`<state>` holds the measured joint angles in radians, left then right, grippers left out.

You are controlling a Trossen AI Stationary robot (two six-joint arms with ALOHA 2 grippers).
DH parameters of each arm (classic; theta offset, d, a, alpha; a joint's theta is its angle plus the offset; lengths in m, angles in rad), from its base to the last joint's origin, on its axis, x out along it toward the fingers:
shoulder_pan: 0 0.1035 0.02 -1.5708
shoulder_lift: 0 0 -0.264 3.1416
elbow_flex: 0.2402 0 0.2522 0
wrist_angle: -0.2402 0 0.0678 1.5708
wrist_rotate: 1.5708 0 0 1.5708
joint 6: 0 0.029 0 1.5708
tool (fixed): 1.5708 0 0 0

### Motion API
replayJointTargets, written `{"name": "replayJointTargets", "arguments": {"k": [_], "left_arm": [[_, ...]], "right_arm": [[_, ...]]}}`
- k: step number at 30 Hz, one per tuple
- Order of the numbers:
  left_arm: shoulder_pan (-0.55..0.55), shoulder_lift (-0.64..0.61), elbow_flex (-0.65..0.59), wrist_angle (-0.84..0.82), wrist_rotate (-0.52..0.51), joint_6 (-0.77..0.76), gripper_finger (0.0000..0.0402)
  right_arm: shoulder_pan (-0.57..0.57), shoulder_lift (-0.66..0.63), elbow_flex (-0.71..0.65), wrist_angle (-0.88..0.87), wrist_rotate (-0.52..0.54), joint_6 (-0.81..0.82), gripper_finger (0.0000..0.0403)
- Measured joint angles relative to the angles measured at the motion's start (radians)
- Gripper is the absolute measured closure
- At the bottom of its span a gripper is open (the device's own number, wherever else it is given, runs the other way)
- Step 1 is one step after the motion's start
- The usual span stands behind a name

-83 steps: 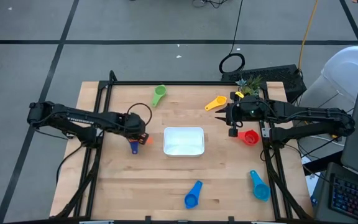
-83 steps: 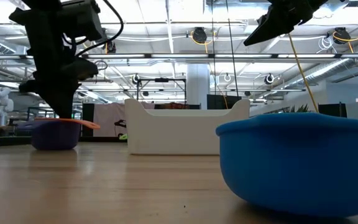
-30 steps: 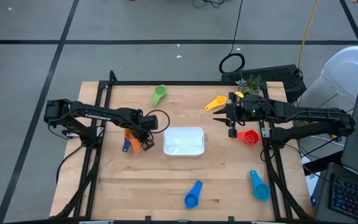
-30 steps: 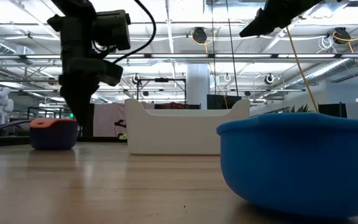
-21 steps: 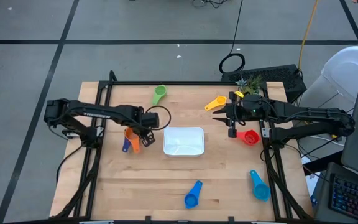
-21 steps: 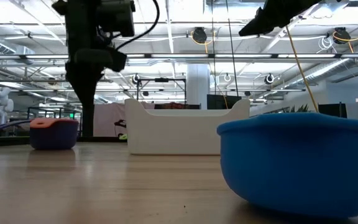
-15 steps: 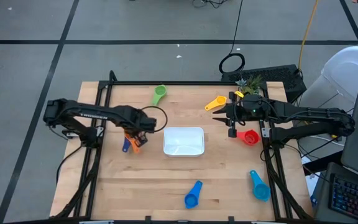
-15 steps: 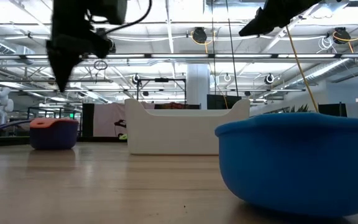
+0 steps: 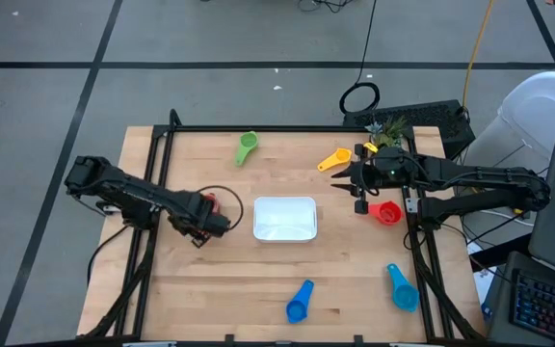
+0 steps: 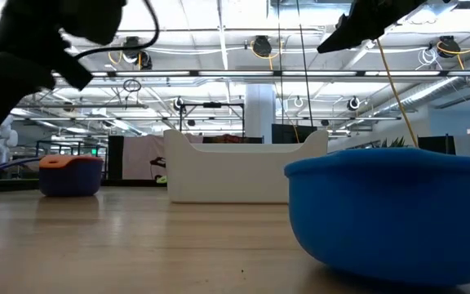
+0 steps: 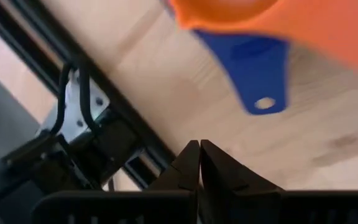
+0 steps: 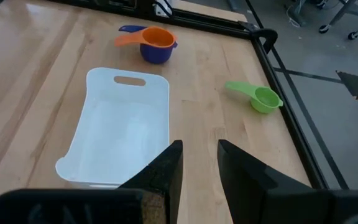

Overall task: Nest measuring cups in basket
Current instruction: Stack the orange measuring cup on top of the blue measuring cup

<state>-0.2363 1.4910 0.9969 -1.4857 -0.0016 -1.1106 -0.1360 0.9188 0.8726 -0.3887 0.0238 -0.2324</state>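
**Overhead: white basket mid-desk, cups scattered, both pincers empty**

Overhead, the white basket point(image 9: 284, 219) sits at the centre of the pale wooden desk point(image 9: 258, 289). The left pincer point(image 9: 222, 225) lies just left of the basket, its fingers closed on nothing. The right pincer point(image 9: 349, 185) hovers off the basket's upper right corner, slightly parted and empty. A green cup point(image 9: 247, 146) and a yellow cup point(image 9: 335, 159) lie near the far edge, a red cup point(image 9: 387, 212) beside the right arm, and a blue cup point(image 9: 300, 302) and a light blue cup point(image 9: 402, 289) near the front edge. Grey floor with dark lines surrounds the desk.

At desk height, the blue cup point(image 10: 390, 214) fills the right foreground. The basket point(image 10: 243, 170) stands behind it, and an orange cup nested in a dark blue cup point(image 10: 71, 174) sits far left. A ceiling with pipes and lamps runs behind.

From the left wrist, the closed fingers point(image 11: 197, 168) point past the dark blue handle point(image 11: 253, 71) under the orange cup point(image 11: 278, 22).

From the right wrist, the basket lies left of the gap between the parted fingers point(image 12: 166, 174), with the stacked orange cup point(image 12: 156, 41) and the green cup point(image 12: 258, 97) beyond.
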Motion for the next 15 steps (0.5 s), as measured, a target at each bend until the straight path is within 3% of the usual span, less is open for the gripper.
{"name": "replayJointTargets", "arguments": {"k": [8, 15], "left_arm": [[-0.047, 0.000, -0.151, 0.210, 0.042, -0.027, 0.0382], [-0.046, 0.000, -0.212, 0.167, 0.012, -0.044, 0.0383]], "right_arm": [[0.000, 0.000, 0.000, 0.004, 0.000, -0.015, 0.0307], [0.000, 0.000, 0.000, 0.020, 0.000, -0.015, 0.0307]]}}
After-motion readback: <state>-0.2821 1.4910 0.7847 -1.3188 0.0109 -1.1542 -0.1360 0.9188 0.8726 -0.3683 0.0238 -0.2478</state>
